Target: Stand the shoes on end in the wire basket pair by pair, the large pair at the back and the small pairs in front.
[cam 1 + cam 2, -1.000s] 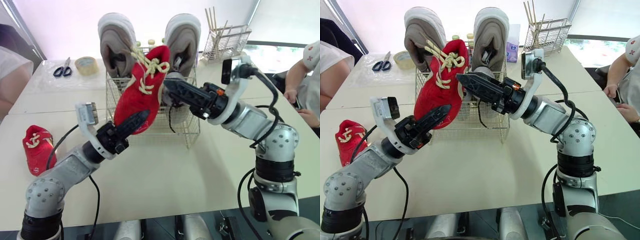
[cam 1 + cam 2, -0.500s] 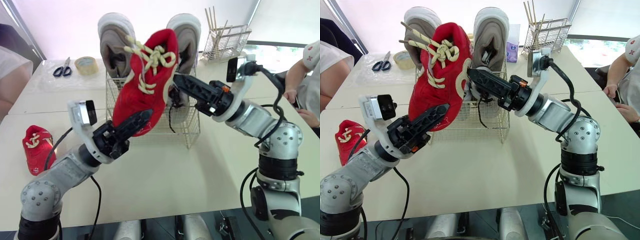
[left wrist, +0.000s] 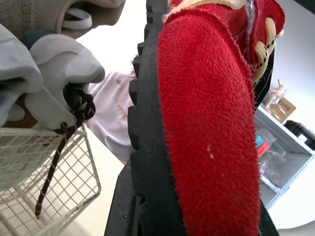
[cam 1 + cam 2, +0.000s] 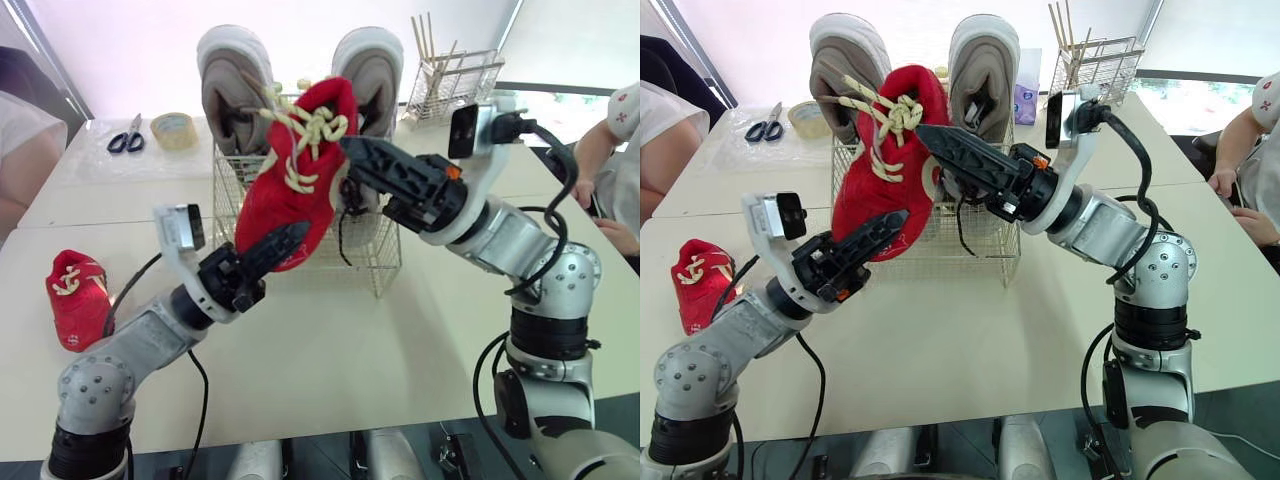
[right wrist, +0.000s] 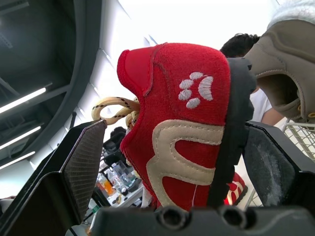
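Observation:
A small red shoe [image 4: 295, 190] with cream laces hangs toe-down over the front of the wire basket [image 4: 385, 268]. My left gripper [image 4: 270, 250] is shut on its toe end, one finger against the black sole [image 3: 147, 128]. My right gripper [image 4: 350, 160] is open around the heel [image 5: 187, 132]: one finger [image 5: 83, 162] stands clear of the shoe, the other lies by the sole. Two large grey shoes [image 4: 232, 85] [image 4: 368, 65] stand on end at the back of the basket. The second red shoe [image 4: 75, 295] lies on the table at the left.
Scissors [image 4: 130, 140] and a tape roll [image 4: 174, 130] lie at the back left. A wire rack with sticks [image 4: 450, 80] stands at the back right. A person's arm [image 4: 600, 150] is at the right edge, another person's sleeve [image 4: 25, 150] at the left.
The red shoe rose and tipped half a second ago, then came back down over the basket front. My right gripper has shifted up around the heel.

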`<control>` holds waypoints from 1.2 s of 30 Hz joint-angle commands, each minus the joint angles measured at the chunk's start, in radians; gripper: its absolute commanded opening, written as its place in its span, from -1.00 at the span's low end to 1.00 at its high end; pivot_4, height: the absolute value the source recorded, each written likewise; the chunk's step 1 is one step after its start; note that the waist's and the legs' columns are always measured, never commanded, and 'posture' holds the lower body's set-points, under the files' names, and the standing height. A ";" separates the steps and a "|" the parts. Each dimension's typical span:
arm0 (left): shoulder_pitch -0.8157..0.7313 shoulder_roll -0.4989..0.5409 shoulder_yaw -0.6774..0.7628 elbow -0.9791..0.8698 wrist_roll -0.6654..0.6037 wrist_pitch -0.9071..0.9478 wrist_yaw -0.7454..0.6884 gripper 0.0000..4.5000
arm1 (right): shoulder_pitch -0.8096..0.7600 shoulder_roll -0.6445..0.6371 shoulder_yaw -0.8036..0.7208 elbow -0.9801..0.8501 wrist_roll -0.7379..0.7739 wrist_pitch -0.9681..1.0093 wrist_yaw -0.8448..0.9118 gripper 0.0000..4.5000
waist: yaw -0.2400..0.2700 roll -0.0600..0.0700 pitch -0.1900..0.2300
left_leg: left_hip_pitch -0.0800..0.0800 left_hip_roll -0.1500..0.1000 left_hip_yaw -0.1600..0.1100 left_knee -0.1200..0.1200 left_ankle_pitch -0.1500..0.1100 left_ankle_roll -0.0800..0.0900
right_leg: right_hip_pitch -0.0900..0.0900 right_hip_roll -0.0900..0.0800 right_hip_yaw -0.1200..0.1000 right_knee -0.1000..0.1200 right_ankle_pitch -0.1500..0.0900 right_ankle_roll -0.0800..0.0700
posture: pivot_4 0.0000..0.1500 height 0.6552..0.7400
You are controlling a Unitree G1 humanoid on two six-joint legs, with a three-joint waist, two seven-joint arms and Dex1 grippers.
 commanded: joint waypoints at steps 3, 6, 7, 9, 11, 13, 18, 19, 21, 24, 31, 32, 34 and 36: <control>-0.010 0.012 -0.026 -0.048 0.009 0.023 -0.025 -0.72 | -0.024 0.019 0.020 -0.024 -0.074 -0.031 0.022 0.98 | 0.000 0.000 0.000 | 0.000 0.000 0.000 0.000 0.000 0.000 | 0.000 0.000 0.000 0.000 0.000 0.000 | 1.00 1.00; 0.005 0.015 -0.029 -0.050 0.020 0.029 -0.033 -0.72 | -0.026 0.024 0.014 -0.023 -0.081 -0.034 0.029 0.98 | 0.000 0.000 0.000 | 0.000 0.000 0.000 0.000 0.000 0.000 | 0.000 0.000 0.000 0.000 0.000 0.000 | 1.00 1.00; 0.009 0.011 -0.026 -0.047 0.021 0.025 -0.031 -0.72 | -0.026 0.024 0.012 -0.022 -0.082 -0.034 0.033 0.98 | 0.000 0.000 0.000 | 0.000 0.000 0.000 0.000 0.000 0.000 | 0.000 0.000 0.000 0.000 0.000 0.000 | 1.00 1.00; 0.012 0.011 -0.014 -0.041 0.022 0.019 -0.030 -0.72 | -0.023 0.021 0.004 -0.025 -0.075 -0.032 0.042 0.75 | -0.001 0.000 0.000 | 0.000 0.000 0.000 0.000 0.000 0.000 | 0.000 0.000 0.000 0.000 0.000 0.000 | 1.00 1.00; 0.010 0.016 -0.007 -0.036 0.026 0.017 -0.030 -0.72 | -0.021 0.014 -0.002 -0.030 -0.068 -0.028 0.051 0.38 | 0.000 0.000 0.000 | 0.000 0.000 0.000 0.000 0.000 0.000 | 0.000 0.000 0.000 0.000 0.000 0.000 | 1.00 1.00; 0.007 0.024 -0.004 -0.031 0.035 0.020 -0.029 -0.72 | -0.024 0.000 -0.009 -0.036 -0.063 -0.020 0.076 -0.06 | 0.000 0.000 0.000 | 0.000 0.000 0.000 0.000 0.000 0.000 | 0.000 0.000 0.000 0.000 0.000 0.000 | 1.00 1.00; 0.008 0.068 -0.003 -0.032 0.068 0.039 -0.033 -0.21 | -0.060 -0.054 -0.009 -0.032 -0.095 -0.003 0.165 -0.71 | -0.001 0.000 0.000 | 0.000 0.000 0.000 0.000 0.000 0.000 | 0.000 0.000 0.000 -0.001 0.000 0.000 | 1.00 1.00; 0.010 0.094 0.005 -0.033 0.096 0.046 -0.031 -0.01 | -0.078 -0.082 -0.004 -0.025 -0.140 -0.003 0.212 -0.71 | -0.001 0.000 0.000 | 0.000 0.000 0.000 0.000 0.000 0.000 | 0.000 0.000 0.000 -0.001 0.000 0.000 | 1.00 1.00; 0.029 0.172 0.043 -0.036 0.137 0.069 -0.047 0.48 | -0.117 -0.162 0.014 0.008 -0.270 -0.022 0.341 -0.71 | -0.001 0.000 0.000 | 0.000 0.000 0.000 -0.001 0.000 0.001 | 0.000 0.000 0.000 -0.001 0.000 0.000 | 1.00 1.00; 0.076 0.362 0.167 -0.056 0.174 0.130 -0.145 0.48 | -0.190 -0.287 0.105 0.128 -0.548 -0.154 0.619 -0.71 | -0.005 0.000 0.000 | 0.000 0.000 0.001 -0.002 -0.001 0.001 | -0.001 0.001 0.000 -0.003 -0.001 -0.001 | 1.00 1.00; 0.113 0.633 0.418 -0.075 0.070 0.239 -0.265 0.48 | -0.319 -0.270 0.231 0.435 -0.885 -0.403 0.987 -0.71 | -0.021 0.000 0.002 | -0.002 0.001 0.002 -0.005 -0.001 0.001 | -0.002 0.002 0.000 -0.009 -0.001 0.000 | 1.00 1.00; 0.135 0.645 0.445 -0.088 0.051 0.252 -0.257 0.48 | -0.312 -0.259 0.241 0.451 -0.915 -0.426 1.013 -0.71 | -0.021 0.000 0.002 | -0.003 0.001 0.002 -0.005 -0.001 0.002 | -0.002 0.001 0.000 -0.010 -0.001 0.000 | 1.00 1.00; 0.167 0.649 0.473 -0.100 0.029 0.261 -0.239 0.48 | -0.296 -0.240 0.242 0.455 -0.941 -0.437 1.041 -0.71 | -0.021 0.000 0.002 | -0.003 0.001 0.003 -0.006 -0.002 0.002 | -0.003 0.000 0.000 -0.009 0.000 0.002 | 1.00 1.00; 0.187 0.644 0.488 -0.099 0.023 0.260 -0.223 0.48 | -0.280 -0.226 0.235 0.442 -0.954 -0.429 1.053 -0.71 | -0.019 0.000 0.002 | -0.006 0.001 0.003 -0.006 -0.002 0.002 | -0.005 -0.001 0.000 -0.009 0.001 0.004 | 1.00 1.00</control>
